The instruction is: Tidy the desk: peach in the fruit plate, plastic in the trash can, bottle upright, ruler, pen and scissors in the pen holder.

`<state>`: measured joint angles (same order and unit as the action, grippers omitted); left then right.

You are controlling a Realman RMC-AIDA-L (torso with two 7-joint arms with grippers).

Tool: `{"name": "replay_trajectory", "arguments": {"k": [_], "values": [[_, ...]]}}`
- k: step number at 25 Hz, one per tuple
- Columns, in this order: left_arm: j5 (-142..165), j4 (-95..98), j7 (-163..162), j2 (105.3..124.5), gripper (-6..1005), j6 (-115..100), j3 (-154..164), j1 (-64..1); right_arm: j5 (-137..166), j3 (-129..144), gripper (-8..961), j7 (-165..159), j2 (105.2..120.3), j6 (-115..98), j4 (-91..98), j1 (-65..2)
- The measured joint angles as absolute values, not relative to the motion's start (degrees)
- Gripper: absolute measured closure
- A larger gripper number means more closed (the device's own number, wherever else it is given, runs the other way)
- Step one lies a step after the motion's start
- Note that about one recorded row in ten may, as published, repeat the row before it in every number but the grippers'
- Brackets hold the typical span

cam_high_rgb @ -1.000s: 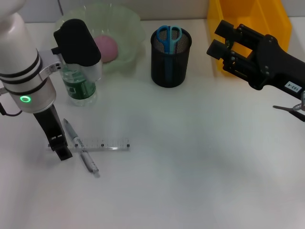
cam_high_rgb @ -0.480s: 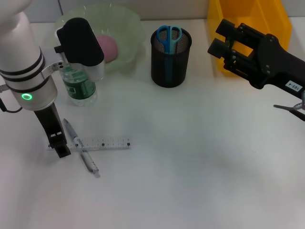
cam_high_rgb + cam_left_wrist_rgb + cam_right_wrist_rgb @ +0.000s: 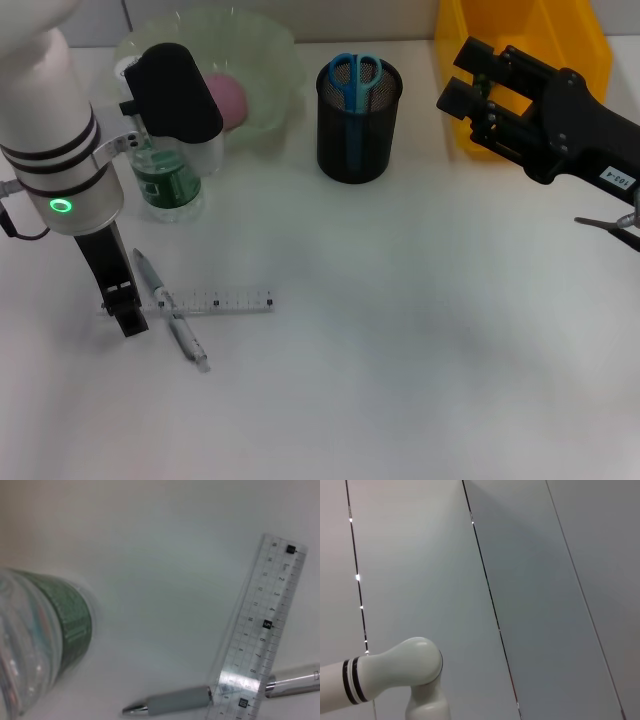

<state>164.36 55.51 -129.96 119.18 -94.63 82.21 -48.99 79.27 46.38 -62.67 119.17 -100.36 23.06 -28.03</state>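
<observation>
My left gripper (image 3: 125, 315) reaches down to the table at the left end of the clear ruler (image 3: 205, 302) (image 3: 262, 630). The grey pen (image 3: 170, 320) (image 3: 175, 702) lies crossed under that ruler. The green-labelled bottle (image 3: 165, 190) (image 3: 45, 645) stands upright behind them, partly hidden by my left wrist. A pink peach (image 3: 226, 100) rests in the green fruit plate (image 3: 270, 70). Blue-handled scissors (image 3: 354, 75) stand in the black mesh pen holder (image 3: 357, 130). My right gripper (image 3: 462, 78) hovers open and empty in front of the yellow trash can (image 3: 520, 45). The plastic is out of view.
White tabletop stretches across the middle and front. The fruit plate, pen holder and trash can line the back edge. A thin metal part (image 3: 610, 228) of the right arm shows at the right edge.
My left wrist has shifted slightly to the right while the gripper's tip stays at the ruler's left end. The right arm has not moved.
</observation>
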Motion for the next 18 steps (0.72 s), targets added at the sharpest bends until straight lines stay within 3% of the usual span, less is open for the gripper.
{"name": "replay_trajectory", "arguments": {"k": [18], "values": [[164.41, 55.0, -130.72, 119.18, 318, -93.62, 83.26, -49.86, 79.17, 46.33, 344, -62.67, 119.18, -100.13, 23.29, -28.08]]}}
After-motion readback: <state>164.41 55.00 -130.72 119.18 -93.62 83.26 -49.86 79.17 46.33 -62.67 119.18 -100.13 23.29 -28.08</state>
